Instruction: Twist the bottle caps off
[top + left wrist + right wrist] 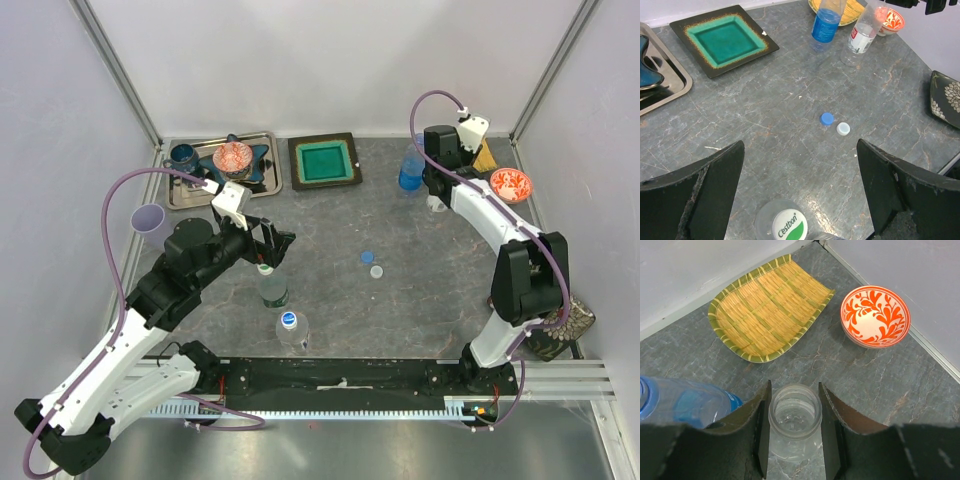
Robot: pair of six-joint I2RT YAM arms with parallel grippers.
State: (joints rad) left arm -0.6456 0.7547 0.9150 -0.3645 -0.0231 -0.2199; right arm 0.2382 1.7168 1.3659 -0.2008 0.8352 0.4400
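Observation:
My left gripper [272, 243] is open and empty, its jaws wide apart above a capped green-label bottle [273, 292]. That bottle's green-and-white cap [790, 227] shows just below the open gripper [800, 187]. A second bottle with a blue-and-white cap [289, 321] stands close by. A loose blue cap [827, 118] and a loose grey-white cap [843, 129] lie on the table. My right gripper [794, 427] is shut on the open neck of a clear uncapped bottle [795, 415]. The blue-tinted bottle [685, 405] stands uncapped just to its left.
A green square plate [323, 160] and a metal tray [190, 190] holding a red-patterned bowl stand at the back. A lilac cup [150, 218] is at the left. A woven tray [770, 305] and a red-patterned bowl [875, 315] lie beyond the right gripper. A dark patterned dish [946, 97] is at the right.

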